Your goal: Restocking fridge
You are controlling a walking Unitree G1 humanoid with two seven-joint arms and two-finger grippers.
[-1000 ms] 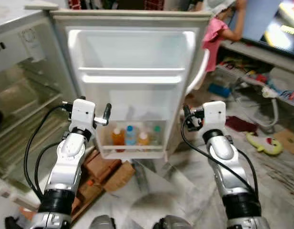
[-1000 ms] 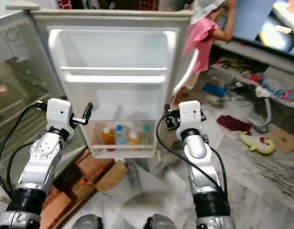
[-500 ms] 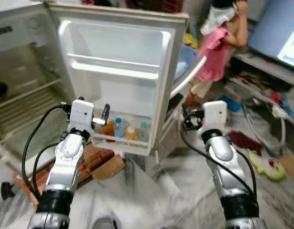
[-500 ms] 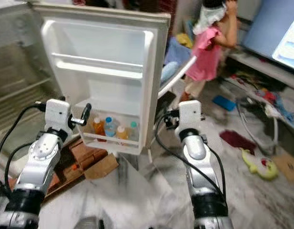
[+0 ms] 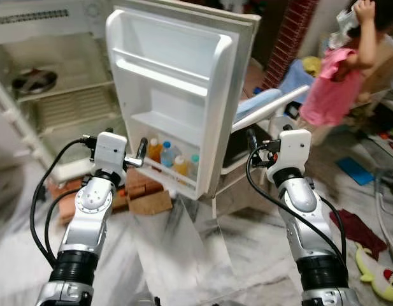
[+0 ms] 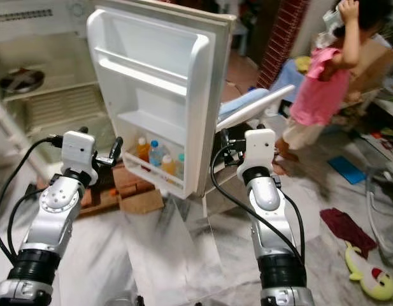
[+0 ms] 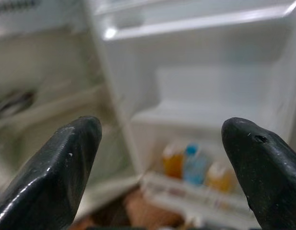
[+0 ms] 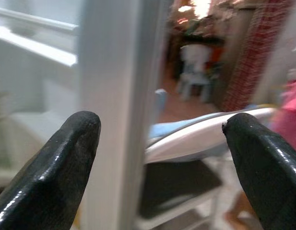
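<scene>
Camera swung left; fridge door (image 5: pixel 177 89) open, bottles (image 5: pixel 172 159) seemingly upright — both tools (image 7: pixel 159 158) (image 8: pixel 159 158) spread, empty.

A person in a pink top (image 5: pixel 336 89) stands at the right with one arm raised. A white chair (image 5: pixel 266 111) with blue cloth on it sits between the person and an open white door. A red brick pillar (image 5: pixel 297 32) rises behind. On the marble floor (image 5: pixel 183 248) lie flattened cardboard (image 5: pixel 150 203), a dark red cloth (image 5: pixel 358 229) and a yellow-green plush toy (image 5: pixel 379 275).
</scene>
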